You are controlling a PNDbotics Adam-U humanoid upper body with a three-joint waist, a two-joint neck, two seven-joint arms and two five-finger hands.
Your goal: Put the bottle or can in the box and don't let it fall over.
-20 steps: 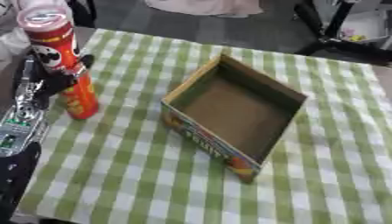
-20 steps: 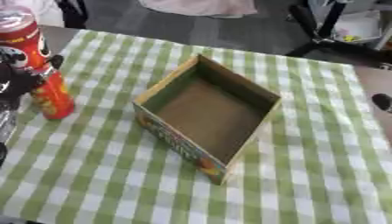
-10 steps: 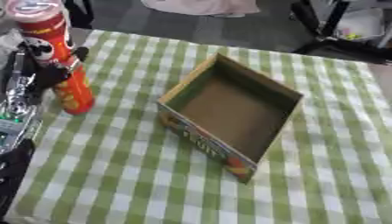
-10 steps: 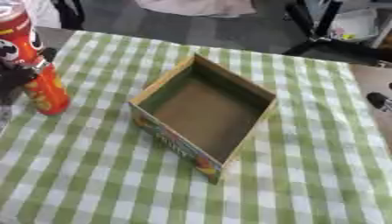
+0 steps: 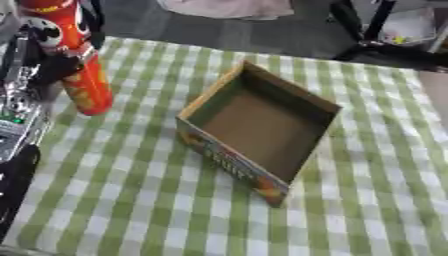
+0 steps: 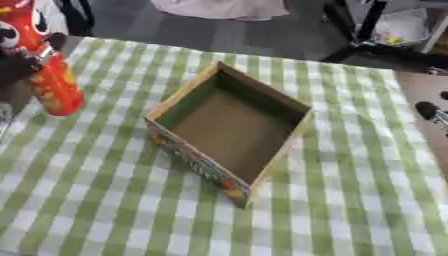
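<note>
Since the earlier frames the red can [image 5: 74, 60] had risen and tilted slightly, its base apparently just clear of the checked cloth [image 5: 131, 190], though the whole view had also shifted. The left hand [image 5: 54, 65] had its dark fingers curled round the can's middle, well left of the empty cardboard box [image 5: 258, 125]. Only a dark tip of the right hand [image 6: 429, 110] showed at the right edge, so its fingers could not be judged. The tall can, held at mid-height, could catch the box's near wall or topple if set down tilted.
</note>
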